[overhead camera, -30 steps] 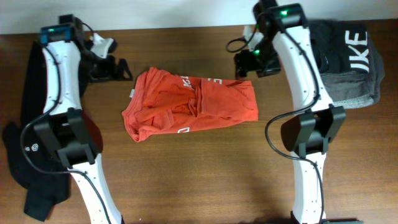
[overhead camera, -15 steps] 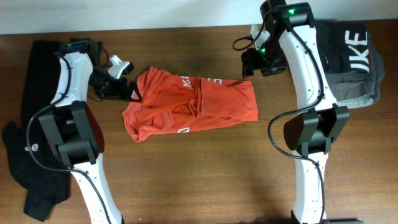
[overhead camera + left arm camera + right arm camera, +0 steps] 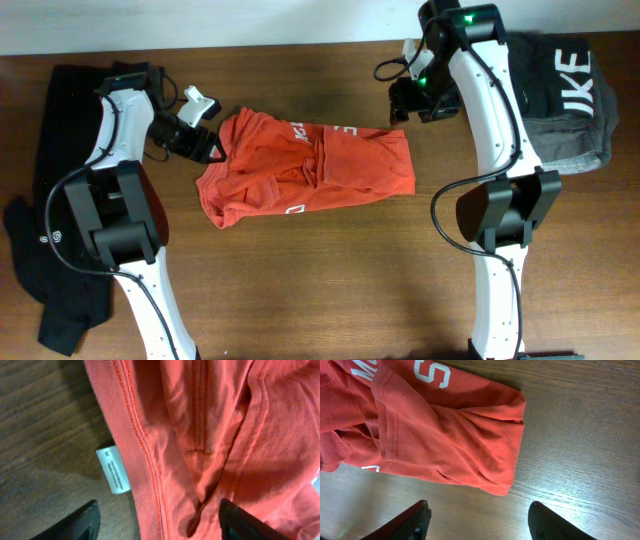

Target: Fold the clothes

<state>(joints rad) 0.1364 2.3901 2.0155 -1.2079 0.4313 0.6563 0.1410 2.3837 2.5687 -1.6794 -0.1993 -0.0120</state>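
We see the left pincer (image 3: 159, 526) spread apart with the ribbed collar (image 3: 131, 455) and white tag (image 3: 113, 469) of the orange-red T-shirt (image 3: 305, 170) lying between its tips, while the right pincer (image 3: 479, 522), also apart, hangs over bare surface (image 3: 580, 435) just beside the shirt's folded corner.

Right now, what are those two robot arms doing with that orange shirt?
They are getting ready to fold it. The orange-red T-shirt lies crumpled in the middle of the table. The left claw is open right at the shirt's collar edge, by the little white tag. The right claw is open near the shirt's other end. Neither one holds it yet. A black garment lies on the left side, and a dark grey garment with white letters on the right.
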